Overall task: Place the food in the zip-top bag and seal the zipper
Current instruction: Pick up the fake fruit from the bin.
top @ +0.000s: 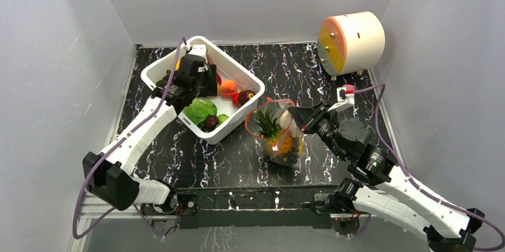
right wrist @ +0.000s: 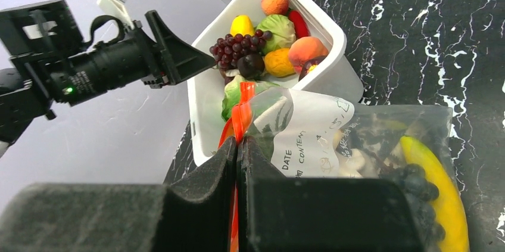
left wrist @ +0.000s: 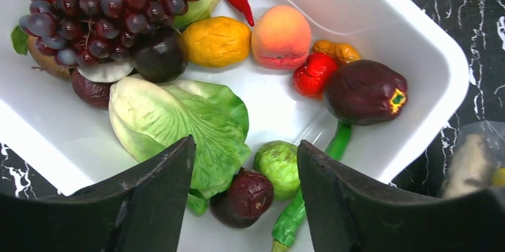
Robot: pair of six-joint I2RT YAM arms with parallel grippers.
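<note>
Left tool (left wrist: 245,145) hangs spread wide, gripping nothing, over the white tub (left wrist: 417,31) of toy food (left wrist: 178,127). Right tool (right wrist: 238,145) is clenched on the red zipper (right wrist: 241,115) of the clear bag (right wrist: 357,139), which hangs from it just beside the tub, holding a pineapple (top: 268,122) and a banana (right wrist: 438,192).

Left gripper (left wrist: 245,145): over tub (left wrist: 429,55); lettuce leaf (left wrist: 172,121) directly beneath, grapes (left wrist: 95,8) beyond.
Right gripper (right wrist: 238,145): zipper (right wrist: 241,115) between its jaws; zip-top bag (right wrist: 369,139) ahead, tub farther ahead.
</note>
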